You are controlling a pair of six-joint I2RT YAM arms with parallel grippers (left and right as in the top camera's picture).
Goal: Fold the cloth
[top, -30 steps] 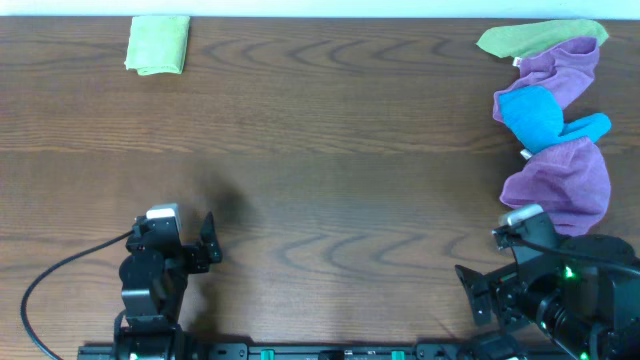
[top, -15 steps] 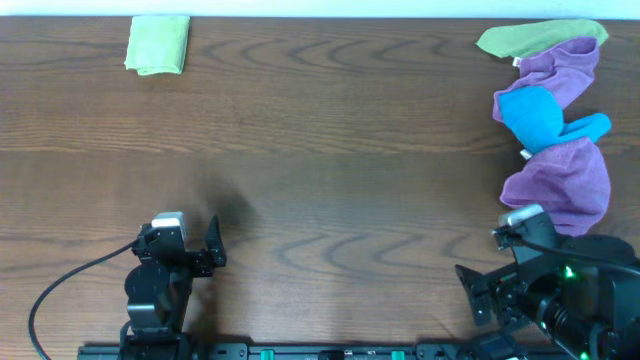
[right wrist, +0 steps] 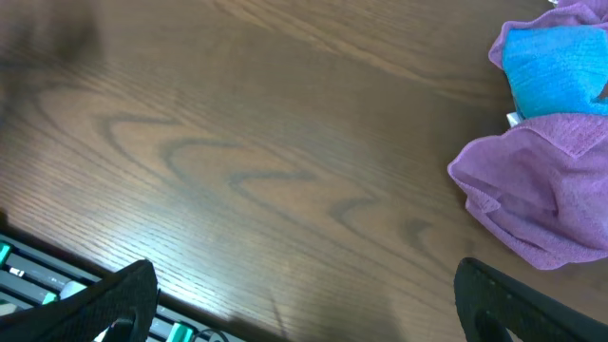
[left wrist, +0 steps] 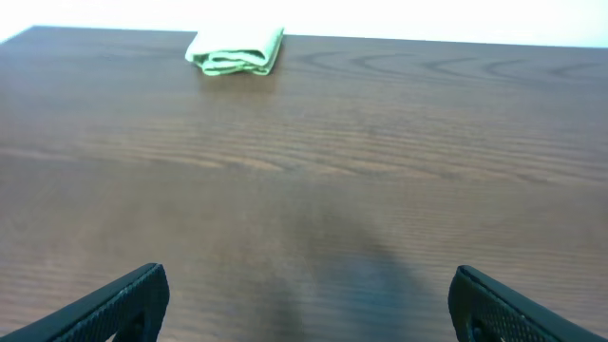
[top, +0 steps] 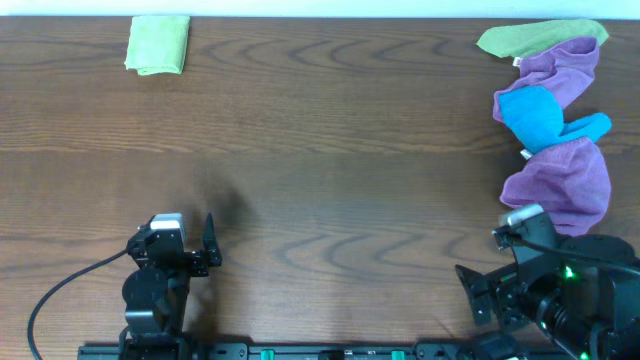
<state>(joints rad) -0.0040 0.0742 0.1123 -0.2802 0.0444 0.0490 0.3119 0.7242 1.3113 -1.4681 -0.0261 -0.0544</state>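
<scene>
checking the cloth's place against both claws

the cloth (top: 158,45) lay at the far left edge of the table (top: 330,150), already doubled into a small, near-square pad, so i could not call a long axis; its layered edge faced my left claw (left wrist: 306,299). that claw sat at the near edge, spread wide and holding nothing, with the cloth straight ahead, slightly to its left and well apart. the right claw (right wrist: 304,294), also spread and empty, sat at the near right beside a purple cloth (top: 560,185), much farther off. i judged the left arm the nearer one for any further fold.
</scene>
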